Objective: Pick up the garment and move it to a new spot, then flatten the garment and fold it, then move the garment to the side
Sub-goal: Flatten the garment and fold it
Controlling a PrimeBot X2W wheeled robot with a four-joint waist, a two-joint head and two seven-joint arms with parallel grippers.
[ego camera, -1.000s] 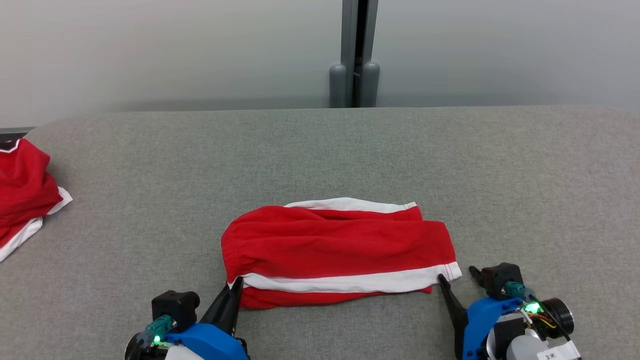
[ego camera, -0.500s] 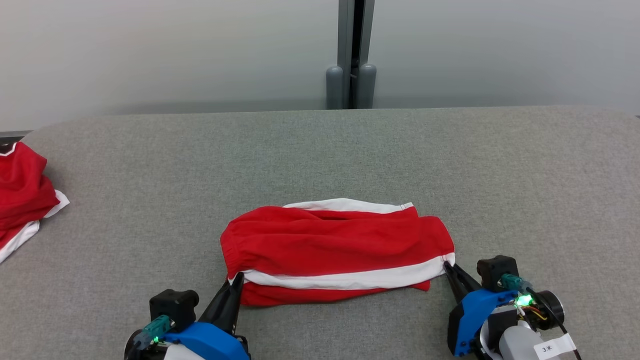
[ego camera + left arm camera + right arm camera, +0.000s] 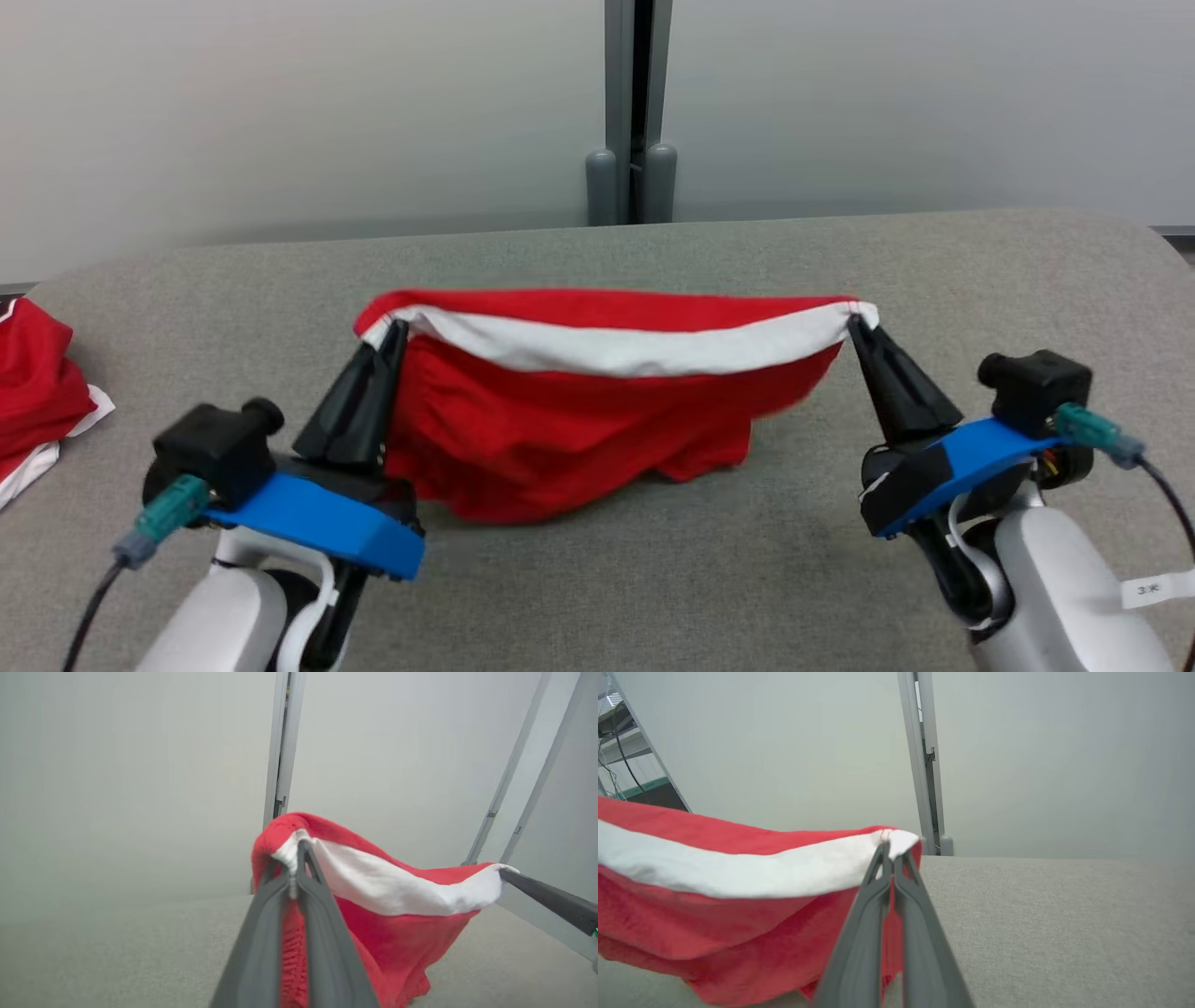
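Observation:
The garment [image 3: 579,411] is a pair of red shorts with a white stripe, hanging stretched between my two grippers above the grey table [image 3: 653,579]. Its lower edge sags down to the tabletop. My left gripper [image 3: 392,329] is shut on the garment's left corner; in the left wrist view the fingers [image 3: 299,858] pinch the white stripe of the garment [image 3: 402,924]. At the other end my right gripper [image 3: 854,322] is shut on the right corner, and the right wrist view shows its tips [image 3: 889,851] clamped on the white edge of the garment [image 3: 738,905].
Another red and white garment [image 3: 33,401] lies at the table's left edge. A grey wall with a vertical post [image 3: 630,112] stands behind the table. Bare felt stretches to the right and toward the back.
My right gripper closed on the garment's right corner. Both arms then lifted the garment off the table and stretched it between them. The head camera also shifted.

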